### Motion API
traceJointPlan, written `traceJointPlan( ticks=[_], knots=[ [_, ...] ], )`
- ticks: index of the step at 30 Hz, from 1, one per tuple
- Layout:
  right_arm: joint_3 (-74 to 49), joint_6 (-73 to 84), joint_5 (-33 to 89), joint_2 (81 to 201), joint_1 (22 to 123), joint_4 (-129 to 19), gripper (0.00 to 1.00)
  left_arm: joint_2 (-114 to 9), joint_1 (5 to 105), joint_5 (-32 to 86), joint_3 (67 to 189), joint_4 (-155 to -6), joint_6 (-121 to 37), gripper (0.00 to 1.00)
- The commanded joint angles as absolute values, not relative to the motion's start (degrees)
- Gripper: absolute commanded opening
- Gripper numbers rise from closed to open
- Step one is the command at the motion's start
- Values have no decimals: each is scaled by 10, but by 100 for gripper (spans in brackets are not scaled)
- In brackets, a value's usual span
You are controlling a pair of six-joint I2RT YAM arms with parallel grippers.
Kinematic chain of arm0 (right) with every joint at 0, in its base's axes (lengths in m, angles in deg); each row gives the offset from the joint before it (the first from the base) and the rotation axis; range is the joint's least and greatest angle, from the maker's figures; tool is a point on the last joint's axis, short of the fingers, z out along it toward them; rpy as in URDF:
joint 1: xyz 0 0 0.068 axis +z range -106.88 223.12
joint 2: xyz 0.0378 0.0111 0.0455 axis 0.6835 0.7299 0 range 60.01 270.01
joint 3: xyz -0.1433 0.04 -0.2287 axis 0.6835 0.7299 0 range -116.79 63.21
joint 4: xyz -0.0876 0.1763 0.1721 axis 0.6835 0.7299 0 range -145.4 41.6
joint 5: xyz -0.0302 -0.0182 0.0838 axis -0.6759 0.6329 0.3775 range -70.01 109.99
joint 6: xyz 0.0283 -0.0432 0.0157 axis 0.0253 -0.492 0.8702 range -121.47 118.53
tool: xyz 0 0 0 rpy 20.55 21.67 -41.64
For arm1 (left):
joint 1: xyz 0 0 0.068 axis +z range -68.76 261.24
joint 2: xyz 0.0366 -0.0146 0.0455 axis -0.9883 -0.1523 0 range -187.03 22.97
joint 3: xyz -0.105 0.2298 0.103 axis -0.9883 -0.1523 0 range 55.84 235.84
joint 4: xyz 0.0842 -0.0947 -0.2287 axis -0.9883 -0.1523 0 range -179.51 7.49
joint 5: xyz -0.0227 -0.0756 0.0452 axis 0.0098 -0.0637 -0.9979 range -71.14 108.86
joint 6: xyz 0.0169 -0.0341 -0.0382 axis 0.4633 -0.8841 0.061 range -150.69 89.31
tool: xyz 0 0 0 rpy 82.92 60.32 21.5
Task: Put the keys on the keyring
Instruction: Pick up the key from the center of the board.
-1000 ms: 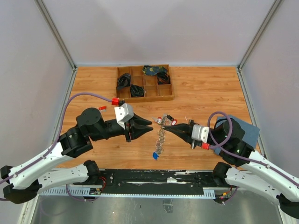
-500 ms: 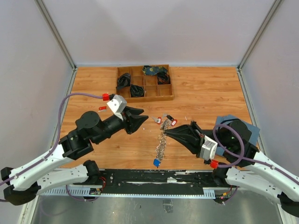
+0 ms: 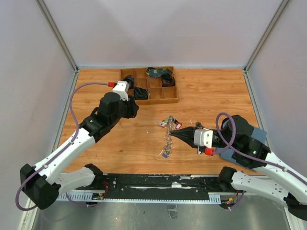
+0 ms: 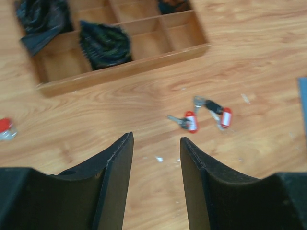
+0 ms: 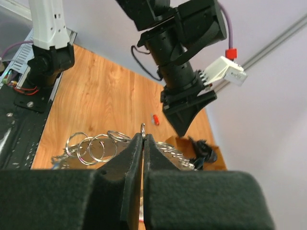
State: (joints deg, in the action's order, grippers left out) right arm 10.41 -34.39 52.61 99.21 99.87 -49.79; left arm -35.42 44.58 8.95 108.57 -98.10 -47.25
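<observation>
Right pincer (image 5: 143, 143), lower right of the top view: jaws pressed together on a thin wire loop of the keyring (image 3: 167, 140). The keyring dangles from it as a string of silver rings and keys, with a blue-headed key (image 3: 164, 154) at the lower end. The bunch reads shorter and higher in frame than a second ago; judged wholly clear of the tabletop (image 3: 216, 91).

Loose keys (image 4: 191, 122): two red-headed and one dark, on the wood just beyond the keyring's upper end, none threaded.

Left pincer (image 4: 156, 141): was nose-to-nose with the bunch, has since swung back to upper left, near the compartment tray (image 3: 170, 99). Jaws moderately apart, empty.

Reading: right arm alone presents the ring; left arm is free to fetch a key.
</observation>
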Motion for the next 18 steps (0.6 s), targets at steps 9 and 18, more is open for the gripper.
traceJointPlan(
  ticks=[9,18],
  knots=[
    [75,-263,460,993,1004,-406,1,-512,640,-3,1066,-1001,-484,44],
    [86,-182,472,1002,1004,-418,1,-693,685,-67,1134,-1008,-460,42]
  ],
)
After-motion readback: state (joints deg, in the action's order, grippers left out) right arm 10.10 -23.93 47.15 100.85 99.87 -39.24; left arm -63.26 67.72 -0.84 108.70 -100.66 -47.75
